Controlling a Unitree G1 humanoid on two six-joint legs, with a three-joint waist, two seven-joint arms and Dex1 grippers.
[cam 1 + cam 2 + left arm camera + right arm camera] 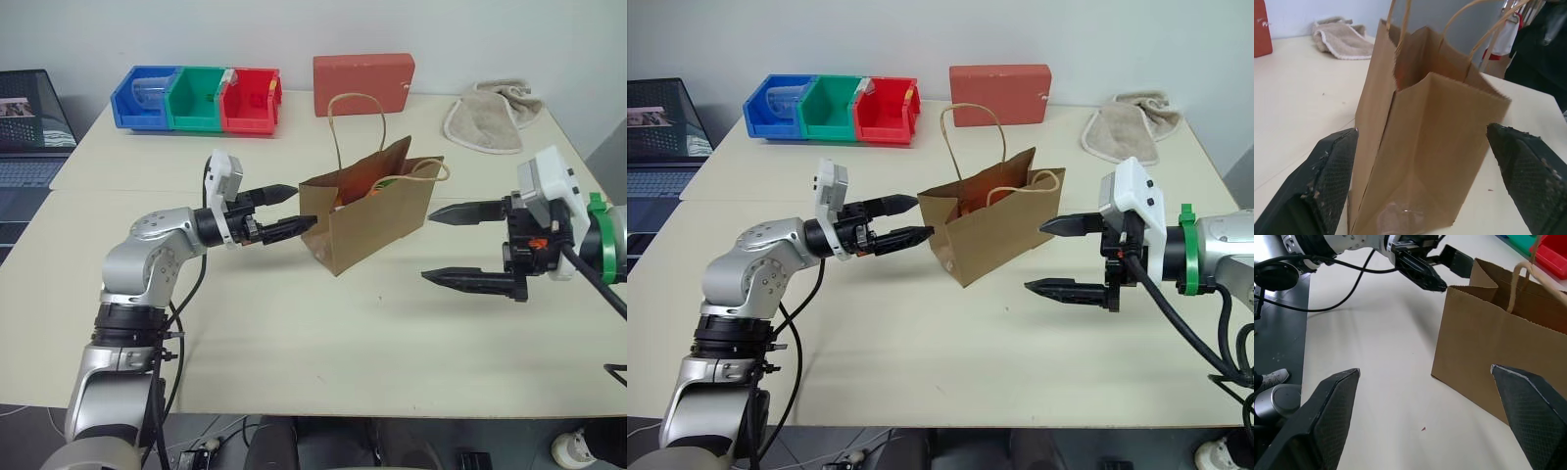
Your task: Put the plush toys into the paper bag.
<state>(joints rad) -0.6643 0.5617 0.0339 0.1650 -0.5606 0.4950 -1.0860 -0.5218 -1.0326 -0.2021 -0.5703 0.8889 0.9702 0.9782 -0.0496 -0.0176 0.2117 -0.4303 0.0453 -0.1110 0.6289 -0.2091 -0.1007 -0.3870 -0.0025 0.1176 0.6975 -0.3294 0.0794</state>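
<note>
The brown paper bag (367, 215) stands upright in the middle of the table, its cord handles up. Through its open mouth shows a bit of orange and green plush toy (380, 185); the rest of the plush toys is hidden inside. My left gripper (304, 206) is open at the bag's left end, with its fingertips close to the paper on either side of that narrow end (1425, 147). My right gripper (428, 245) is open just off the bag's right end, holding nothing. The right wrist view takes in the bag (1498, 333) and the left gripper (1440, 271) beyond it.
Blue, green and red bins (201, 98) line the far left of the table. A red-orange box (362, 83) stands at the back. A beige towel (490, 117) lies at the far right. A laptop (29, 127) sits off the table's left side.
</note>
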